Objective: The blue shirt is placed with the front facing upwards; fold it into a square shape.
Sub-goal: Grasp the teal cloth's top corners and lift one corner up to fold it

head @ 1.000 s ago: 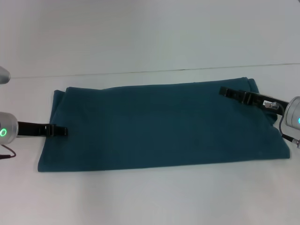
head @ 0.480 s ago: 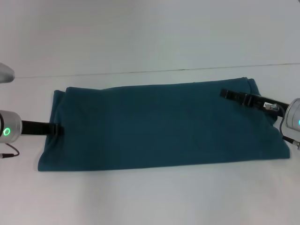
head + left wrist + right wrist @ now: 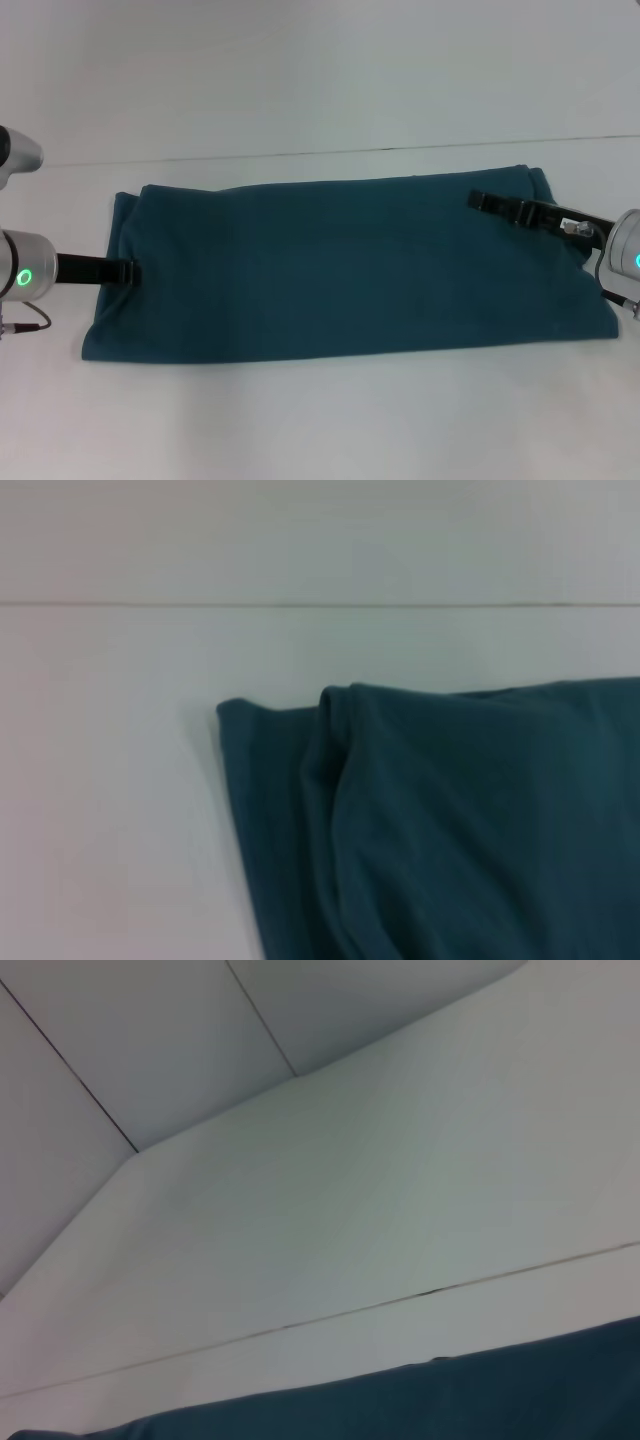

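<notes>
You're handling the blue shirt [image 3: 340,268], light and limp: pinch the stacked edge just ahead of the left tool [image 3: 127,271], whose opening, like the right tool's, I cannot tell.

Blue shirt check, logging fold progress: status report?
Left gripper at shirt's left edge, right gripper over its far right. Blue shirt lies in a long band, not square. Nothing obstructing.

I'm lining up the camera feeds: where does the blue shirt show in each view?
Head view: the blue shirt lies as a wide band across the middle.
Left wrist view: its layered end fills the lower right.
Right wrist view: only a strip along the bottom edge.
Shared landmark: the table seam beyond it.
</notes>
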Controlling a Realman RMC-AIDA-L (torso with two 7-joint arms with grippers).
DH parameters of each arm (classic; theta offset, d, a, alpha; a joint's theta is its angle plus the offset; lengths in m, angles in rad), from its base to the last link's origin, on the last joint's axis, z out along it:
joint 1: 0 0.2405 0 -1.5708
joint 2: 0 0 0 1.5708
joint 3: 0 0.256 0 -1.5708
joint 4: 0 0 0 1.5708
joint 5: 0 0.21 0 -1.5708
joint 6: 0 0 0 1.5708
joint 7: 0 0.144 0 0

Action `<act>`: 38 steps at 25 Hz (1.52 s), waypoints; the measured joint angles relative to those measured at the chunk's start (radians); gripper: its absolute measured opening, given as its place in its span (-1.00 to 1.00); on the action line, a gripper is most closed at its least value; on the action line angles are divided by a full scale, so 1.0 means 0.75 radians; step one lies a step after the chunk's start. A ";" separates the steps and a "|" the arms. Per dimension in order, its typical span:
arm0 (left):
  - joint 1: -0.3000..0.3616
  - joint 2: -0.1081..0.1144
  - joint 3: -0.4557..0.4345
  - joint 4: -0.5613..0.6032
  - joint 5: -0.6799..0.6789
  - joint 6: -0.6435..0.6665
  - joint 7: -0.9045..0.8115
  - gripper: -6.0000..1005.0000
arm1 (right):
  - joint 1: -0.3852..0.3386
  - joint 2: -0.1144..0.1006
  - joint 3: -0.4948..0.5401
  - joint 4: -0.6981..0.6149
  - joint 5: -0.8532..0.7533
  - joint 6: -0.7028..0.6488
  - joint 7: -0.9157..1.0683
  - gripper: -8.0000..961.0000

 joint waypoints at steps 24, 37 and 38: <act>0.059 0.027 -0.005 0.109 0.012 0.054 -0.137 -0.32 | 0.005 -0.002 0.000 -0.001 0.001 0.009 0.004 0.47; 0.045 0.031 0.000 0.074 0.036 0.046 -0.152 0.69 | 0.016 -0.004 0.000 0.000 -0.001 0.010 0.005 0.45; 0.042 0.032 0.000 0.069 0.037 0.048 -0.152 0.71 | 0.016 -0.004 0.000 0.000 -0.001 0.010 0.005 0.45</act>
